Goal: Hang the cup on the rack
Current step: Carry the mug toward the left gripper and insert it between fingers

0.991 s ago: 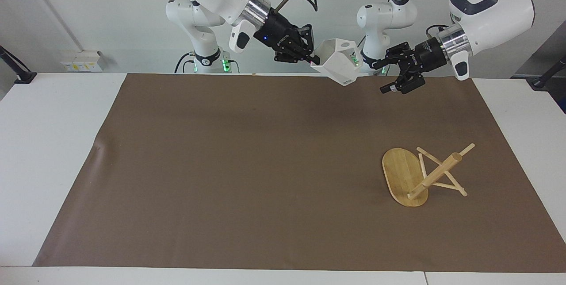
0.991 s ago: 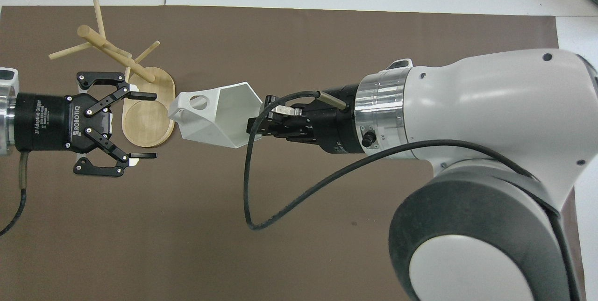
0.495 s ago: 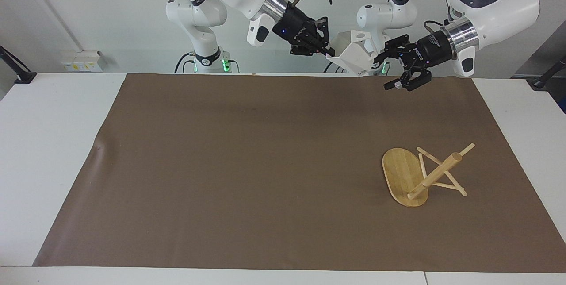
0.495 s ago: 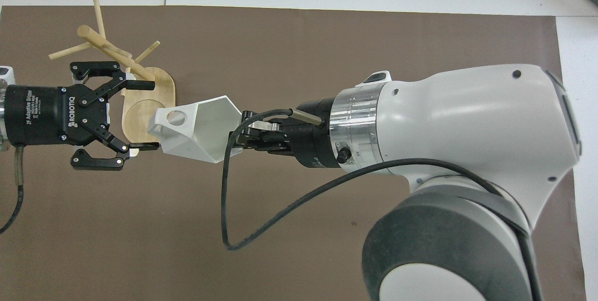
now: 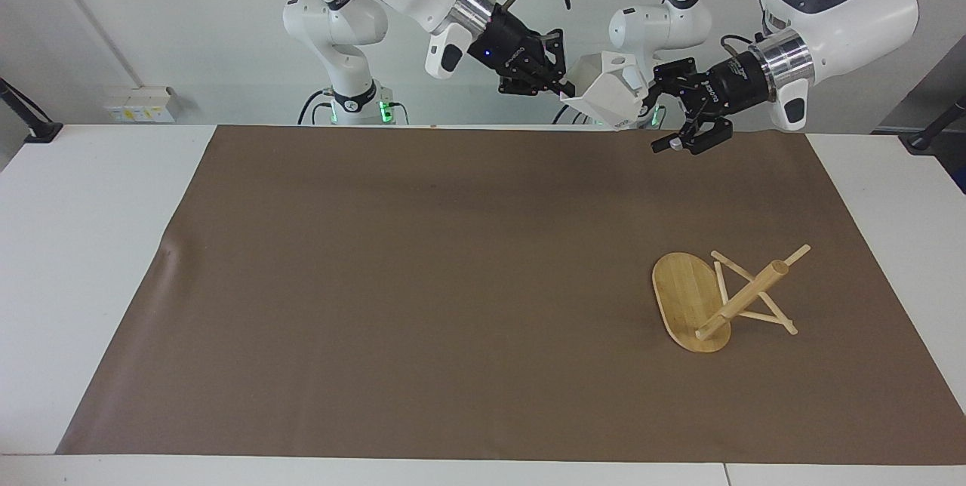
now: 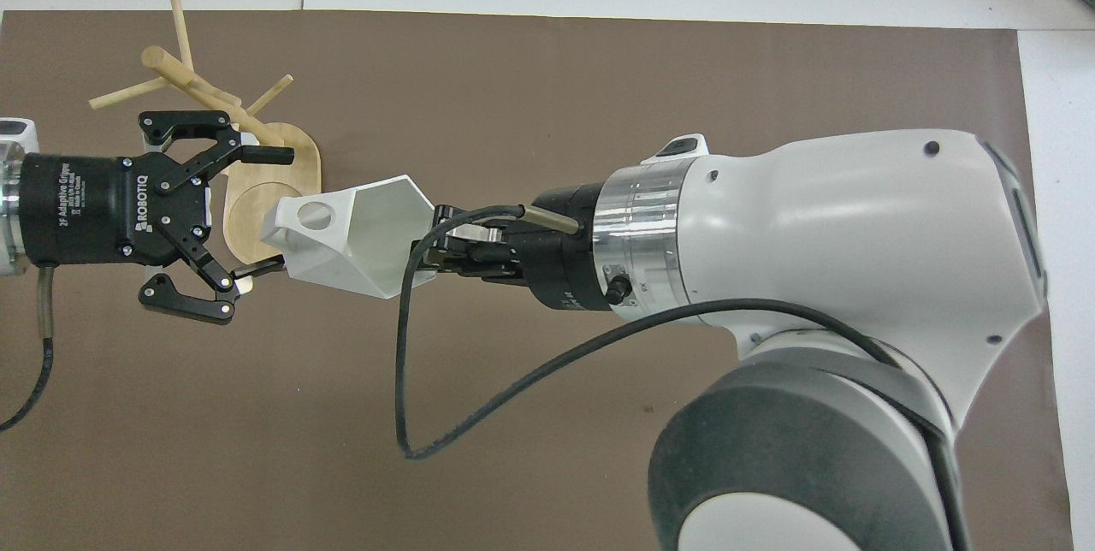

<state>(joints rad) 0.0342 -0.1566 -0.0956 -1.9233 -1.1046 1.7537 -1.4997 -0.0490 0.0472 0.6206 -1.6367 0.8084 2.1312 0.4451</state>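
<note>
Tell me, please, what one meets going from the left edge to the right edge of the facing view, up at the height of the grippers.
right gripper → cup → left gripper

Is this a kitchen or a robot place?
Probably a robot lab. Two white arms are at a table with a brown mat. The right claw holds a cup up; a wooden rack stands upright.

The right gripper (image 5: pixel 560 90) has carried the cup (image 5: pixel 610 90) toward the left gripper (image 5: pixel 668 115); the gap has closed, so the cup's handle end now sits between the left gripper's spread fingers.
</note>
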